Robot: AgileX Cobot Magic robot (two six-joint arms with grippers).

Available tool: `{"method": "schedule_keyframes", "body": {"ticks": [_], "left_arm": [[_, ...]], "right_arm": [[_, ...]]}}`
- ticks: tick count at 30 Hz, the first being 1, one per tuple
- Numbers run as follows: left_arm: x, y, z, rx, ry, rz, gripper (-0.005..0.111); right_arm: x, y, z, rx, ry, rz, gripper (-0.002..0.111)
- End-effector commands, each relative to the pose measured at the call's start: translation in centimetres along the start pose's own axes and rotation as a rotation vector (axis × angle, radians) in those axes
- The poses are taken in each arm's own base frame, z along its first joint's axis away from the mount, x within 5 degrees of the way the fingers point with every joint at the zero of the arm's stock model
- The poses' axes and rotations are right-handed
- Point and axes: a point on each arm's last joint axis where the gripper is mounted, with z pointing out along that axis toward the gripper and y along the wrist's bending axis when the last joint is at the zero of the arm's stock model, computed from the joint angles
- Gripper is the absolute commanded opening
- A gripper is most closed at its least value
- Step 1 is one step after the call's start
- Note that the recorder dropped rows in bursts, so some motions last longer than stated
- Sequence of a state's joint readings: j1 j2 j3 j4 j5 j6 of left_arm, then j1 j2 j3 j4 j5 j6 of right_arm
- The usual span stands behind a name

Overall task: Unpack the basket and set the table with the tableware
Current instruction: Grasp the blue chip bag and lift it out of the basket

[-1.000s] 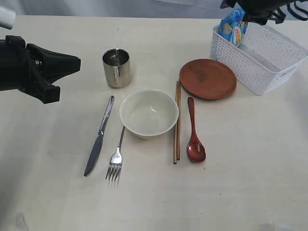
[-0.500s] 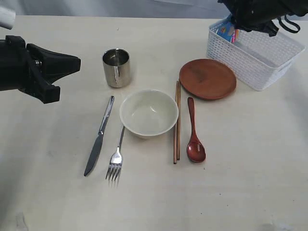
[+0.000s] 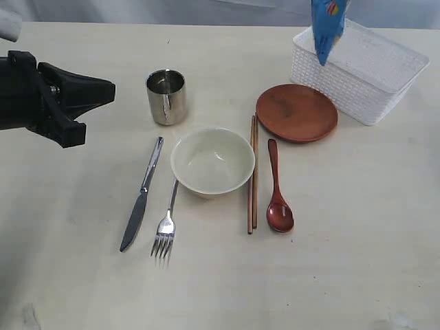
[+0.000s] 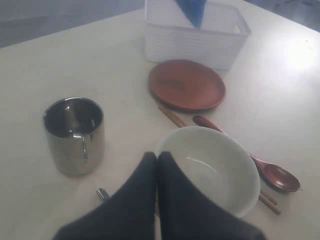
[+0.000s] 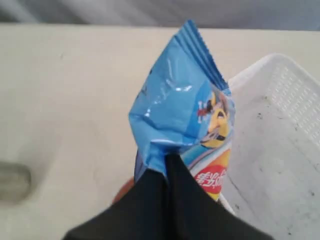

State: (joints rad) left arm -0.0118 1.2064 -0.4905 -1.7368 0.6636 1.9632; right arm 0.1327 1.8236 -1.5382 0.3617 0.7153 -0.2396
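Basket (image 3: 337,86) sits at about two o'clock on the table (image 3: 357,227), and the tableware is already laid out around the bowl (image 3: 212,162): cup (image 3: 166,97) at eleven o'clock of it, plate (image 3: 297,113) at two, chopsticks (image 3: 253,175) and spoon (image 3: 278,196) at three, knife (image 3: 141,196) and fork (image 3: 166,227) at eight. I judge the setting done. What is left in hand is the blue snack bag (image 3: 326,27), which hangs over the basket's corner nearest the plate and clear of its rim. My right gripper (image 5: 167,162) is above the top edge of the exterior view. Only its own wrist camera shows the jaws pinched tight on the bag's body, and it also shows a basket floor that looks bare apart from a few specks. My left gripper (image 3: 110,89) hovers at nine o'clock over the table. The exterior view shows only its dark snout, while the left wrist view shows the fingers (image 4: 172,175) pressed together on nothing, above the near rim of the bowl.
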Motion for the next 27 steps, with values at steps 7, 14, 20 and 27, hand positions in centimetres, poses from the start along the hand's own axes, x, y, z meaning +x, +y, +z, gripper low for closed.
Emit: {"method": "schedule_keyframes", "body": {"ticks": [7,14,20,27], "left_arm": [[0.0,0.0,-0.1,-0.007,-0.005,-0.026,0.0],[0.1,0.0,-0.1,-0.005,0.0,-0.028,0.0],[0.2,-0.1,-0.1,-0.002,0.007,-0.028,0.0],[0.2,-0.1,-0.1,-0.002,0.007,-0.028,0.0]], "right_arm": [[3.2,8.1,0.6,0.123,0.217,-0.57,0.0],[5.1,10.5,2.1,0.281,0.327,-0.684,0.0],[6.9,10.8,5.4,0.372,0.43,-0.746,0.0],[7.8,10.4,7.5,0.379,0.468,-0.766,0.0]]}}
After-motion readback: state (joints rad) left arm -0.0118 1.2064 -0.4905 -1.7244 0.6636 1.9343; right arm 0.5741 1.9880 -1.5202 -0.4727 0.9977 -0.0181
